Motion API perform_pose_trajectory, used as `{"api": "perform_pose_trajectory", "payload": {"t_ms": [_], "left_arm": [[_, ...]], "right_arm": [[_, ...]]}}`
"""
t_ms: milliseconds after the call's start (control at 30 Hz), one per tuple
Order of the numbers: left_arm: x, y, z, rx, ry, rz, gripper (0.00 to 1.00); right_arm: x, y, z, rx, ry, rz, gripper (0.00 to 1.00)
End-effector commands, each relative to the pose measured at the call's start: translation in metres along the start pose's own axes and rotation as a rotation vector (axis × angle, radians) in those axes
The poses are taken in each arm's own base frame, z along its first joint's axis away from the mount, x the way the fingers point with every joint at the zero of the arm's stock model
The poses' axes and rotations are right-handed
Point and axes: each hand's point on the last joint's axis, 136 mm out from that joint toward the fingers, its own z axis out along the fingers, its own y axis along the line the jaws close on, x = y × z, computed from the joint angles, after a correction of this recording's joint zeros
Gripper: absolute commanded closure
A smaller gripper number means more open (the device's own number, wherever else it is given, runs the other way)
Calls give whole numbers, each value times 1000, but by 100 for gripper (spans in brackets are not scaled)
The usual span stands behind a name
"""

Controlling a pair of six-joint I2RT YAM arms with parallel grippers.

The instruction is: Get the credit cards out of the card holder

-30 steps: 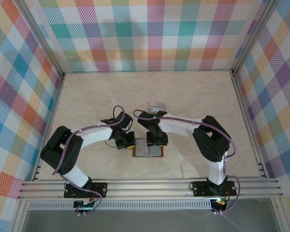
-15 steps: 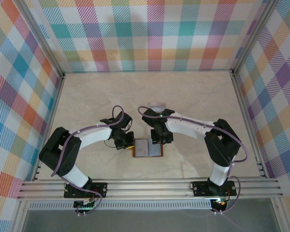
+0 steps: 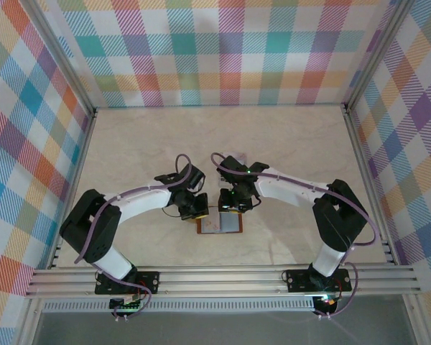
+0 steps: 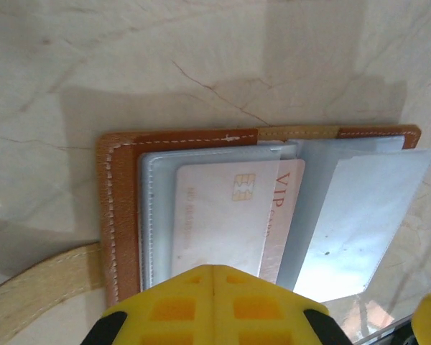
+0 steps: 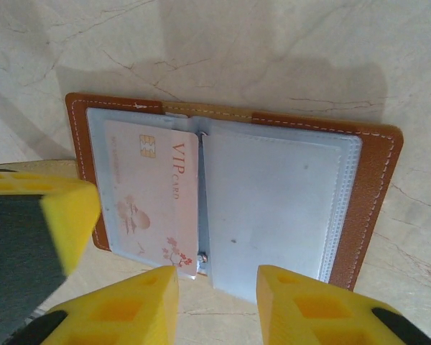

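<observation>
Alt text: A brown leather card holder (image 3: 219,224) lies open, inner side up, on a pale marble-look worktop (image 3: 287,144). It sits near the front edge, between the two robot arms.

The left end effector (image 4: 214,302) has its yellow fingers pressed together with nothing between them. It sits low over the left half of the holder and is not pinning that half down.

The right end effector (image 5: 217,287) has its fingers spread apart and grips nothing. It hovers over the holder's near edge, close to the spine and to the corner of the card.

Cards are already out on the worktop beyond the holder. Judging by this, the step in hand is a later extraction, with the holder not held down and the pinch being lined up. The next move calls for catching only a thin card edge, not the clear sleeve (image 5: 273,208), and then sliding the card out along its pocket while the holder is pinned.

Count:
- One card holder.
- One card showing in the left pocket: a pinkish VIP card (image 4: 286,208) with a chip, partly covered by the clear sleeve.
- I cannot tell whether more cards hide underneath.
- Two end effectors.
</observation>
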Motion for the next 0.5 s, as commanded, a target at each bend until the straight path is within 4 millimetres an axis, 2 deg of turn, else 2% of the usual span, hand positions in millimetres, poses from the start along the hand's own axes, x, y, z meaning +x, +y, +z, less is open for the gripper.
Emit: {"api": "perform_pose_trajectory", "payload": {"t_ms": [0, 100, 233, 467], "left_arm": [[0, -4, 5, -20, 4, -3, 95], [1, 7, 8, -67, 4, -2, 95], [4, 15, 14, -91, 19, 0, 96], [6, 23, 19, -118, 28, -3, 96]], "right_arm": [[0, -5, -7, 28, -2, -16, 65], [0, 9, -13, -51, -13, -27, 69], [8, 35, -5, -213, 50, -17, 78], [11, 41, 24, -293, 107, 28, 82]]}}
